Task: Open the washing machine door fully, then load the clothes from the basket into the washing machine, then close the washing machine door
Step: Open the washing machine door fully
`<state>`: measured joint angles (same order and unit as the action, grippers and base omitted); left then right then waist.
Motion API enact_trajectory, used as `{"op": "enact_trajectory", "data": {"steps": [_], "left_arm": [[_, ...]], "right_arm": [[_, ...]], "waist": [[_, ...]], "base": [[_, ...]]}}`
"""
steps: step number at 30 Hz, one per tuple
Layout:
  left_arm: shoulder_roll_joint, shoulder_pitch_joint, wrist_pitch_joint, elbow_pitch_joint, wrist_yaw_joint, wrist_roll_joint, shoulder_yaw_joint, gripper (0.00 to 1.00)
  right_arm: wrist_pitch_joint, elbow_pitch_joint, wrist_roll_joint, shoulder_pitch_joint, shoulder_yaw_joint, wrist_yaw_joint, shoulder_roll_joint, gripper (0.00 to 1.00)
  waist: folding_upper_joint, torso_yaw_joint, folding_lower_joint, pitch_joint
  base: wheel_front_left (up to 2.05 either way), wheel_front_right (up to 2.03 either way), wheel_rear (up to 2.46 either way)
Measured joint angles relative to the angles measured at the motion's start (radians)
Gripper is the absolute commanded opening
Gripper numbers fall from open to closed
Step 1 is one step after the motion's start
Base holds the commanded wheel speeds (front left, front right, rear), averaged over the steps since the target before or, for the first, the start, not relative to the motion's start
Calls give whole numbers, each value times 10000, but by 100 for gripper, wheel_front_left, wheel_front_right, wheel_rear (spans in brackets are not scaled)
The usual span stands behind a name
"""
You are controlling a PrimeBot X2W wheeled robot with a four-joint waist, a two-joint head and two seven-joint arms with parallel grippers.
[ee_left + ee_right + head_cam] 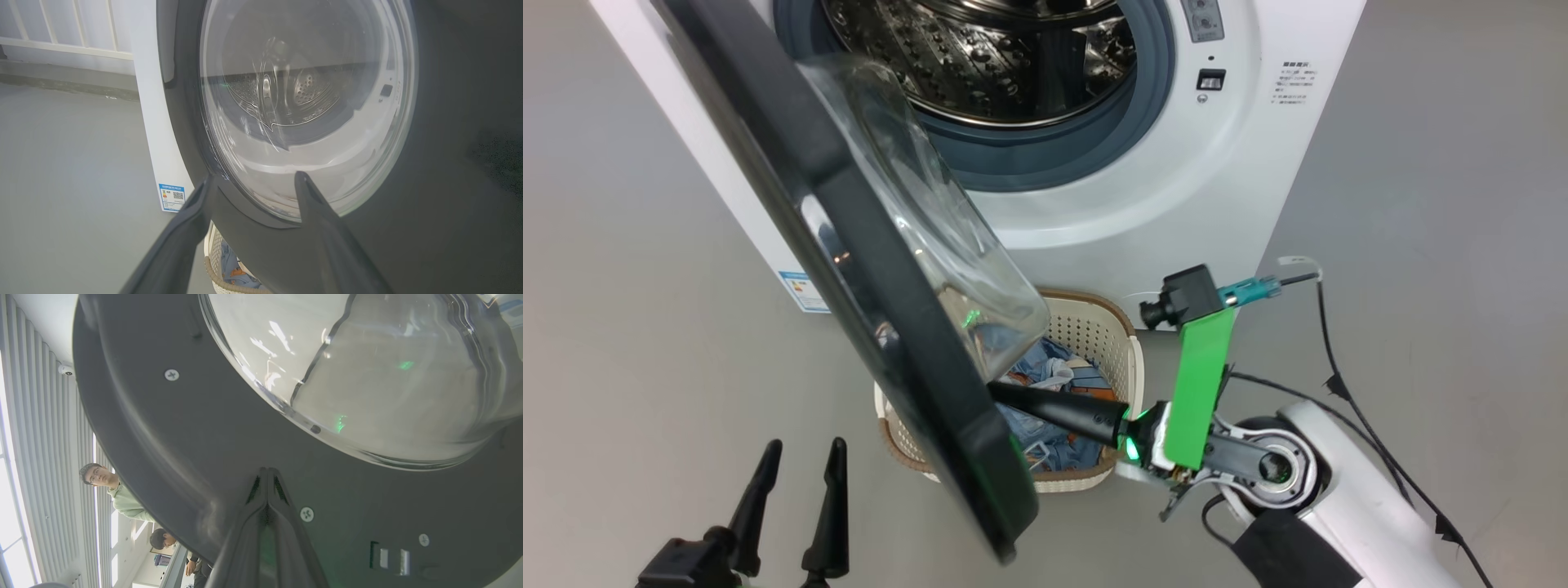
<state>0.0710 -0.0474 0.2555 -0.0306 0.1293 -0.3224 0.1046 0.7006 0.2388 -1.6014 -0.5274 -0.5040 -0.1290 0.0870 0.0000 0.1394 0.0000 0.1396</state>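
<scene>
Head view: apparently pushing door (pixel 882 327) open with clenched right gripper (pixel 267 473), left gripper (pixel 805 445) hanging spread, needing further outward swing.

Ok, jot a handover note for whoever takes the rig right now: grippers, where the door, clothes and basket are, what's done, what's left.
Left gripper: open, holding nothing, on the outer side of the door.
Right gripper: shut, holding nothing, tips at the door's inner rim, above the basket.
Door: part open, standing out over the basket.
Clothes: in the basket, on the floor in front of the machine. The part of the drum that shows is empty.
Done: door unlatched and swung part way.
Left: open it fully, load the clothes, close the door.
</scene>
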Motion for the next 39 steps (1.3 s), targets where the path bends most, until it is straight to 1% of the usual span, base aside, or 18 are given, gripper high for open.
{"op": "enact_trajectory", "data": {"steps": [9, 16, 23, 33, 34, 36, 38, 39], "left_arm": [[-25, -170, 0, -25, 0, -50, 46, 100], [-44, -170, 0, -27, 0, -86, 31, 100], [-73, -174, 0, -27, 0, -86, -27, 100], [-56, -407, 0, -42, 0, -82, -192, 100], [-54, -408, 0, -42, 0, -79, -198, 100], [-54, -410, 0, -42, 0, -73, -222, 100], [-50, -412, 0, -42, 0, -71, -253, 100], [-50, -413, 0, -42, 0, -71, -265, 100]], "right_arm": [[-566, 27, -497, 153, -949, 0, -23, 0], [-782, 56, -830, 153, -1264, 0, -25, 0], [-878, 63, -828, 152, -1133, 0, -52, 0], [-1060, -374, -314, 164, -115, 0, -151, 0], [-1145, -489, -242, 188, 27, 0, -140, 13], [-1327, -756, -61, 245, 240, 0, -31, 29], [-1649, -1089, 180, 422, 464, 0, 119, 50], [-1856, -1256, 359, 512, 594, 0, 188, 92]], "waist": [[0, 134, 0, -182], [0, 130, 0, -232], [0, 16, 0, -300], [0, -245, 0, -520], [0, -273, 0, -536], [0, -330, 0, -556], [0, -384, 0, -569], [0, -403, 0, -574]], "base": [[0, 0, 0], [0, 0, 0], [0, 0, 0], [0, 0, 0], [0, 0, 0], [0, 0, 0], [0, 0, 0], [0, 0, 0]]}}
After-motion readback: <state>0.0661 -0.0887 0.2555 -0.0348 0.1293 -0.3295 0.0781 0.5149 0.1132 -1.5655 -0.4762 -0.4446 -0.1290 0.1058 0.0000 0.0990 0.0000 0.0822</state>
